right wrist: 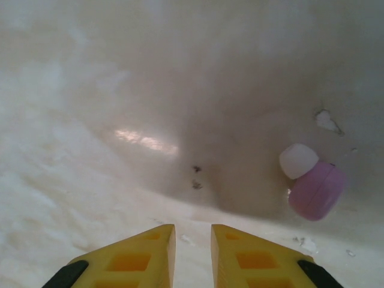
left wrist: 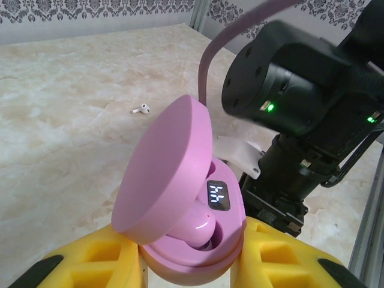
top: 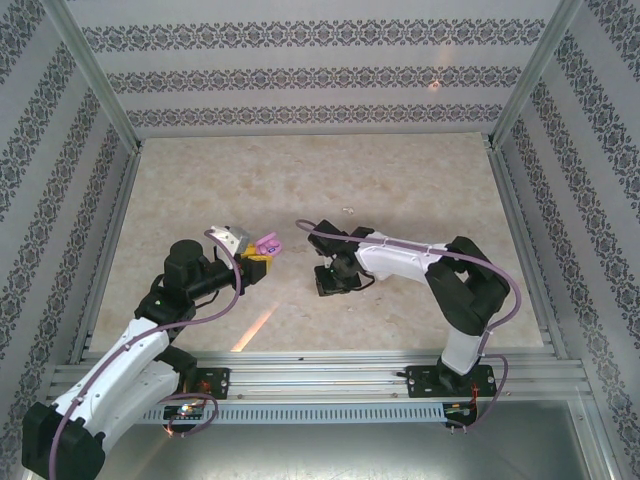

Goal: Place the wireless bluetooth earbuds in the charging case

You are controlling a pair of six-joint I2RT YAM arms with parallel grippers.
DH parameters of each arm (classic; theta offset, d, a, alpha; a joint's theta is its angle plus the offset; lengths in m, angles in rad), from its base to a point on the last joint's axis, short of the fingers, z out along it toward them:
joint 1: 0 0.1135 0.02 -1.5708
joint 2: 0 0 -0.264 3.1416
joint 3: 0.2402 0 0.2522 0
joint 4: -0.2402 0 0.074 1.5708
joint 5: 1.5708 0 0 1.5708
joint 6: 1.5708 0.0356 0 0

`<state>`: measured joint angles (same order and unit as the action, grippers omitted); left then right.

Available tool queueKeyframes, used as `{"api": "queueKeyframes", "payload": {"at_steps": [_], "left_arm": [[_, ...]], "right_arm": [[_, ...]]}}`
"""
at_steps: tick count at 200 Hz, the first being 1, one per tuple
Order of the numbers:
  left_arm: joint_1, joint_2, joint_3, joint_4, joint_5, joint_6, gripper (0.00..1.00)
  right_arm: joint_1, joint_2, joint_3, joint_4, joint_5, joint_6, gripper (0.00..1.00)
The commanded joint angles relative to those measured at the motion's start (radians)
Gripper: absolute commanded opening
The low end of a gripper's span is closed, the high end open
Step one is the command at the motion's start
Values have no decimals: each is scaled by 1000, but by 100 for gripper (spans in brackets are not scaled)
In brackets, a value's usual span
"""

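Top external: the left gripper (top: pixel 262 250) holds the open purple case (top: pixel 267 243) above the table (top: pixel 420 180), and the right gripper (top: pixel 329 285) points down at the table close by. Left wrist: yellow fingers (left wrist: pixel 90 261) pinch the case, lid up, with a seated bud (left wrist: pixel 201 231) inside and a white bud (left wrist: pixel 141 109) on the table beyond. Right wrist: the right jaws stand slightly parted and empty, and a loose purple bud (right wrist: pixel 313 185) lies on the table ahead, to their right.

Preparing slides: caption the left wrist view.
Left gripper holds open purple case, purple earbud seated; white earbud lies on table beyond.
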<state>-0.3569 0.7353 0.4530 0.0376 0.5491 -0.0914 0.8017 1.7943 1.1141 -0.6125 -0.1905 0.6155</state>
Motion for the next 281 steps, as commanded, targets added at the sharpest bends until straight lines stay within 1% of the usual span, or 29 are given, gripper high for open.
{"api": "queueKeyframes", "payload": {"at_steps": [1, 26, 53, 91, 129, 180, 248, 281], "left_arm": [[12, -22, 6, 25, 23, -10, 5], [12, -24, 3, 27, 21, -14, 5], [12, -27, 1, 27, 17, -13, 5], [12, -8, 1, 45, 20, -18, 5], [12, 6, 4, 51, 21, -18, 5], [13, 15, 7, 51, 20, -18, 5], [13, 23, 11, 51, 16, -7, 5], [12, 32, 6, 62, 17, -7, 5]], "right_arm": [[-10, 26, -23, 23, 33, 22, 22], [-22, 45, -29, 4, 45, 20, 22], [-36, 26, -42, -22, 77, 12, 22], [-86, 0, -43, -41, 108, -8, 22], [-132, 15, -11, -61, 116, -35, 22], [-156, 51, 52, -90, 127, -76, 22], [-162, 50, 129, -159, 115, -99, 31], [-159, 45, 174, -207, 132, -63, 34]]}}
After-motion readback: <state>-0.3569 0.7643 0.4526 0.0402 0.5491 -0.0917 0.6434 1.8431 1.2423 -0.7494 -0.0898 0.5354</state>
